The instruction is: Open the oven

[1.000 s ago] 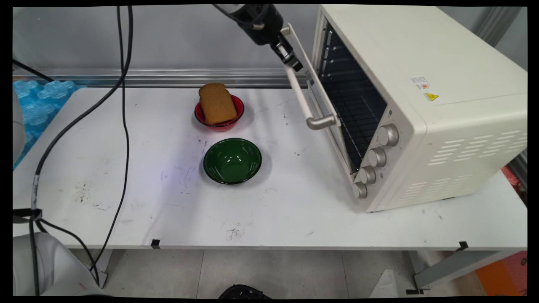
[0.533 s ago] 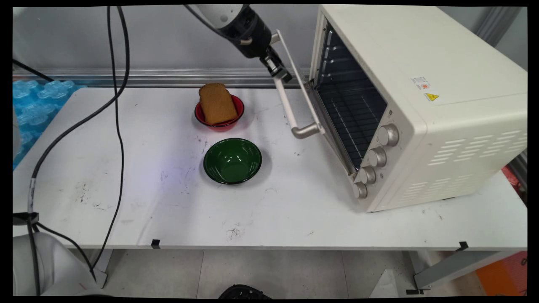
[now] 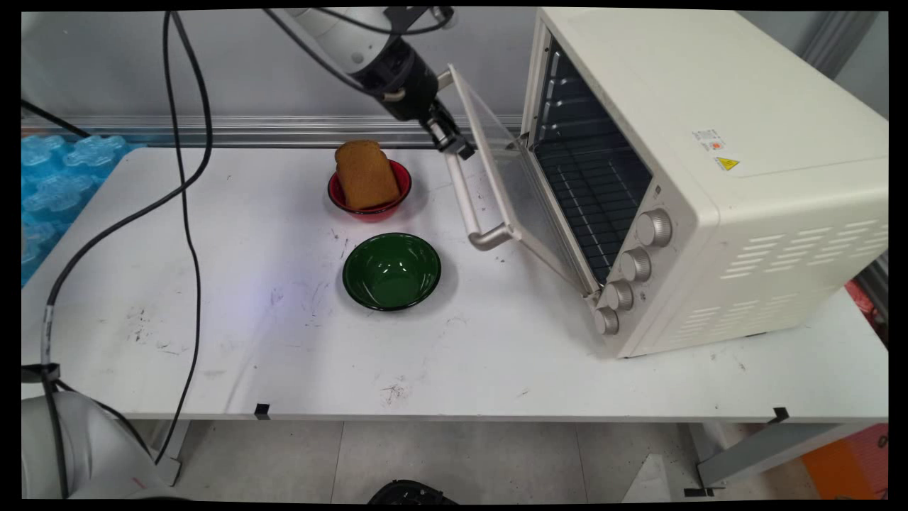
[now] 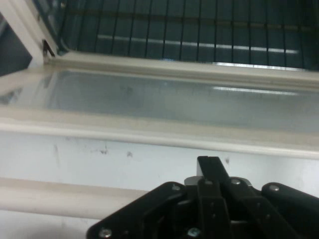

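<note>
1. Main view: the gripper (image 3: 457, 147) comes in from the upper left and meets the middle of the handle (image 3: 464, 199) on the oven door (image 3: 511, 184). The door hangs about half open, hinged at its lower edge and tilted out over the tabletop (image 3: 213, 284). Nothing else props it, so contact at the handle is probably what holds it at that angle.
2. Hand view: the gripper (image 4: 212, 167) shows its jaws drawn together into one narrow tip. The pale handle (image 4: 60, 199) crosses low behind the linkage, and the tip rises past it toward the door (image 4: 174, 102). The jaws look hooked over the bar rather than clamped around it, though the contact itself is hidden.
3. Behind the door, the cream oven (image 3: 709, 142) stands on the right of the tabletop, its wire rack (image 3: 603, 206) bare and four knobs (image 3: 635, 265) down its front edge.
4. A red bowl (image 3: 404, 181) with a slice of brown bread (image 3: 365, 174) leaning upright in it sits just left of the door's swing. A green bowl (image 3: 391, 271) sits nearer the camera, apart from it. Both lie clear of the door's path.
5. Black cables (image 3: 188, 234) hang from the arm across the left side.
</note>
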Tool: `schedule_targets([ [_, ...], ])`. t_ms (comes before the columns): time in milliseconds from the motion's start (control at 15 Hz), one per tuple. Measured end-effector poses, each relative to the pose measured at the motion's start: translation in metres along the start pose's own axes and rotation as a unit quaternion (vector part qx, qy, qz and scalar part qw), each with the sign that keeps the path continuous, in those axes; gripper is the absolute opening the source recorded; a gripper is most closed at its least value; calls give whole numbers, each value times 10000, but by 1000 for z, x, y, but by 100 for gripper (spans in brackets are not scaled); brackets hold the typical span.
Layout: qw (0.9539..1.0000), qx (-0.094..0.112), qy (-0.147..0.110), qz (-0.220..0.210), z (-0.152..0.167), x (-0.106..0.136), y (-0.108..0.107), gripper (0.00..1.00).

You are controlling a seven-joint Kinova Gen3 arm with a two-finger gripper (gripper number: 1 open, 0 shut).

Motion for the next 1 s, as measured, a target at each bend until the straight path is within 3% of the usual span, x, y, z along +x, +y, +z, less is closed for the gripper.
schedule_targets([
  [1000,9998,100,-117,-100,19,-55,2,0],
])
